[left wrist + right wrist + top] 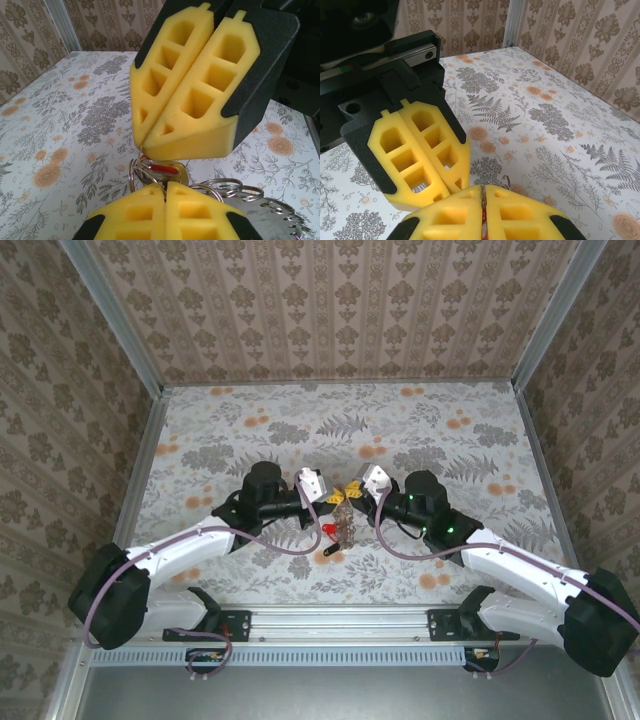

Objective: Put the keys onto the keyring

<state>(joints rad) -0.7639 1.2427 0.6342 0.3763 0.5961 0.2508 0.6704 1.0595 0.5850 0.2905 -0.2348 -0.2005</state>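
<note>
While both arms meet tip to tip over the surface point(450, 440), left pincer point(165, 186) is closed and right pincer point(482, 190) is slightly open; a red key point(161, 167) and the keyring point(272, 212) sit at their tips.

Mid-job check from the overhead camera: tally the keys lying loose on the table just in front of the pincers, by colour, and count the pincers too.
red key: 0
black key: 1
pincers: 2, the left pincer and the right pincer
Total: 3
A small brownish shape beside the red key is too blurred to count.
</note>
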